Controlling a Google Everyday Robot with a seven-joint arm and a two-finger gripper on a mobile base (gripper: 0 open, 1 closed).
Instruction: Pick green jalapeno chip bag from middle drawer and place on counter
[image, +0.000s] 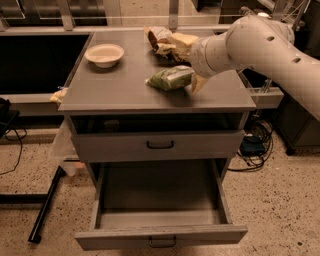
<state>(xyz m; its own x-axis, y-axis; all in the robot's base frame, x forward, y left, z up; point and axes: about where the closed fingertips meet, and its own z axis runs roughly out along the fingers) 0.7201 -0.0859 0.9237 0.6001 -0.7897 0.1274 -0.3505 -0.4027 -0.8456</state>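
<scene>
The green jalapeno chip bag (169, 78) lies on the counter (115, 87), right of its middle, with its pale edge toward the gripper. My gripper (194, 79) is at the bag's right end, low over the counter, on the end of the large white arm (260, 42) that comes in from the right. The middle drawer (160, 235) is pulled fully out at the bottom of the cabinet, and its inside shows nothing in it.
A white bowl (104, 54) stands at the counter's back left. A larger brown-and-cream snack bag (167, 41) lies at the back, just behind the green bag. The taller-fronted drawer (160, 145) above is closed. Cables lie on the floor at right.
</scene>
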